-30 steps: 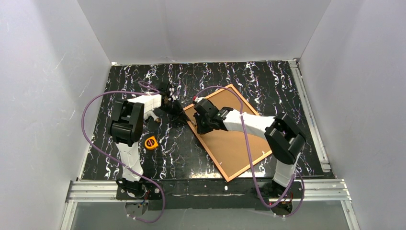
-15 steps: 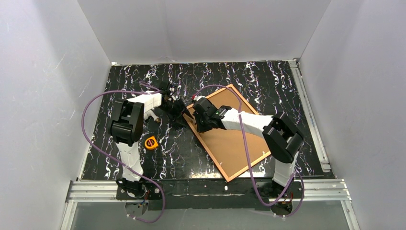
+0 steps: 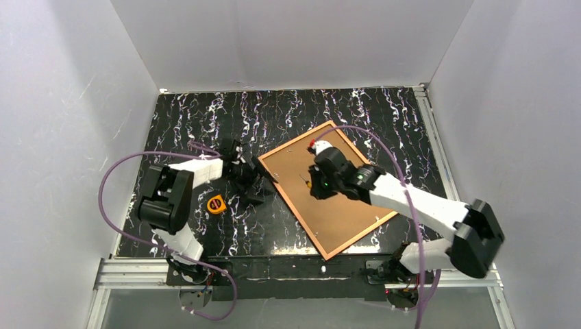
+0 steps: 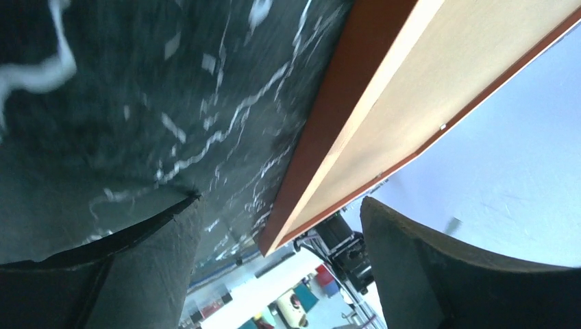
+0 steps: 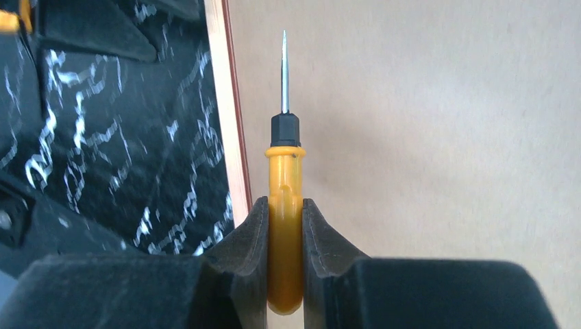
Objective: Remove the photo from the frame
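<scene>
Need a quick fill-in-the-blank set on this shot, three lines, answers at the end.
1. The right hand grips a yellow-handled tool; the left hand, open at the edge of the frame, holds ____.
2. The frame lies face ____ on the table, showing the board back of the photo.
3. In the top view, the small orange item lies to the ____ of the frame.

Missing words: nothing; down; left

Plain white walls [image 3: 288, 41] enclose a black marbled tabletop [image 3: 384, 110].
</scene>
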Robot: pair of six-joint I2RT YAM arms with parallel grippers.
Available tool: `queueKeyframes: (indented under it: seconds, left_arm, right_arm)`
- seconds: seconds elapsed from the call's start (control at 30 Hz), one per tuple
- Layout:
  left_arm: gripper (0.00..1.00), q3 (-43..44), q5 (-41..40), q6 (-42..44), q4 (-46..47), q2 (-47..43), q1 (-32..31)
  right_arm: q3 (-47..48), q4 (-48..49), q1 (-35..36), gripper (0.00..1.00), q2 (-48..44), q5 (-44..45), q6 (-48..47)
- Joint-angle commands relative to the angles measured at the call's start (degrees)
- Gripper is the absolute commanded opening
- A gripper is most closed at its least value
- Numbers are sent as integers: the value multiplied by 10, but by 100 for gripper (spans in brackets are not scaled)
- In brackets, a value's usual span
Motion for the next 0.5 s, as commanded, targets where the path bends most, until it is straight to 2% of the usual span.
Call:
queueKeyframes:
  seconds: [0.0, 0.23, 0.37, 0.47]
  left_arm:
    - [84, -89, -21, -90, 23, -52, -46]
    - [83, -128, -114, -154, 59, -80, -176]
    - [77, -149, -173, -179, 74, -77, -218]
    - [73, -149, -219, -170, 35, -86, -240]
  right_arm:
    - [-92, -34, 0, 1, -105, -35, 12]
    - [-211, -44, 0, 1, -252, -82, 73]
    - [-240, -61, -1, 1, -316, -79, 96]
    - [-252, -70, 0, 1, -353, -92, 109]
